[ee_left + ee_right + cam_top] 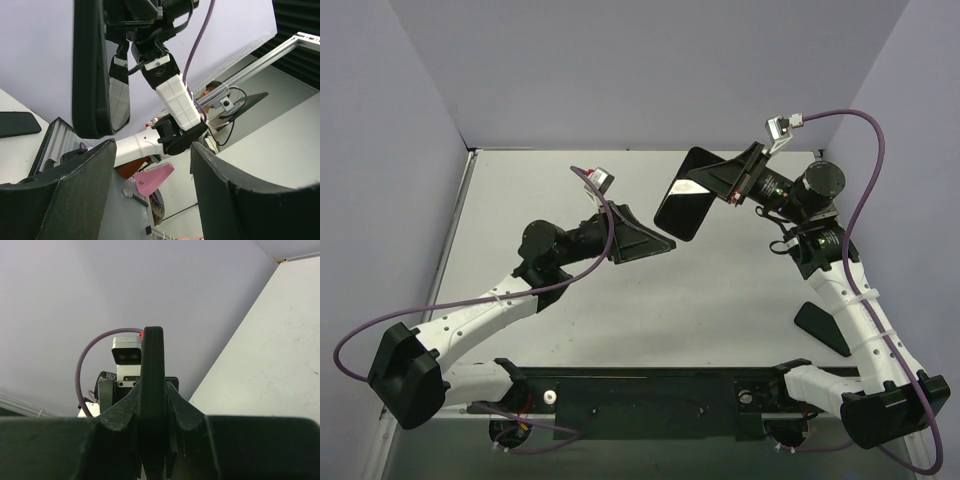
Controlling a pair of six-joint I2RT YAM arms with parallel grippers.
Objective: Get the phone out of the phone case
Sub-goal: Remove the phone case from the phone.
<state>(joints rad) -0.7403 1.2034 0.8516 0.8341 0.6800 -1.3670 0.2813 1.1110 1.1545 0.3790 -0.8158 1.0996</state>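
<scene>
My right gripper [713,181] is raised above the back of the table and shut on a glossy black phone [684,196], gripping it by one edge. In the right wrist view the phone [152,390] stands edge-on between the closed fingers [186,412]. My left gripper [666,243] hangs just below the phone's lower end, open with nothing between its fingers. In the left wrist view the phone [91,65] hangs upper left, beyond the spread fingers [75,185]. A flat black piece that looks like the case [823,327] lies on the table beside the right arm, and the case [15,124] also shows at far left.
The grey table [620,320] is enclosed by lavender walls on the left, back and right. A black rail [640,385] with both arm bases runs along the near edge. Purple cables [865,190] loop off each arm.
</scene>
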